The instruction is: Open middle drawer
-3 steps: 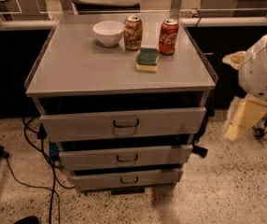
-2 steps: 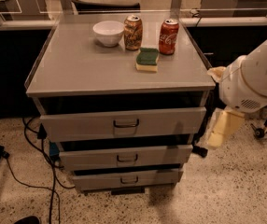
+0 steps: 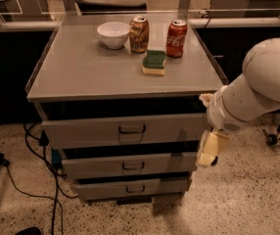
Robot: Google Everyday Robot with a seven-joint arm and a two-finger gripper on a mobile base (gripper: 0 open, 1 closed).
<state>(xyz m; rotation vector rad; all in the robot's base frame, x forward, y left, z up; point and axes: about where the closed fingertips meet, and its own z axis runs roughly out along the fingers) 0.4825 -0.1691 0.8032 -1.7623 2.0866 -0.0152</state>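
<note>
As arm [image 3: 257, 89] swung in closer, gripper [image 3: 208, 150] now hangs beside middle drawer [image 3: 96, 166]; handle [image 3: 132, 166] not yet reached. Gripper open vs closed: can't tell.

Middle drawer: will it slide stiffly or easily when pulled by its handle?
The middle drawer seems rigid metal, so it probably slides straight without flexing. Its small bar handle may slip from a loose hold. The gripper hangs near its right end.

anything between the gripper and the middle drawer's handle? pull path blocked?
Nothing visible. The gripper hangs at the right end of the middle drawer, and the front panel runs bare from there to the handle. The cables lie on the floor left of the cabinet, not in front of the drawer.
</note>
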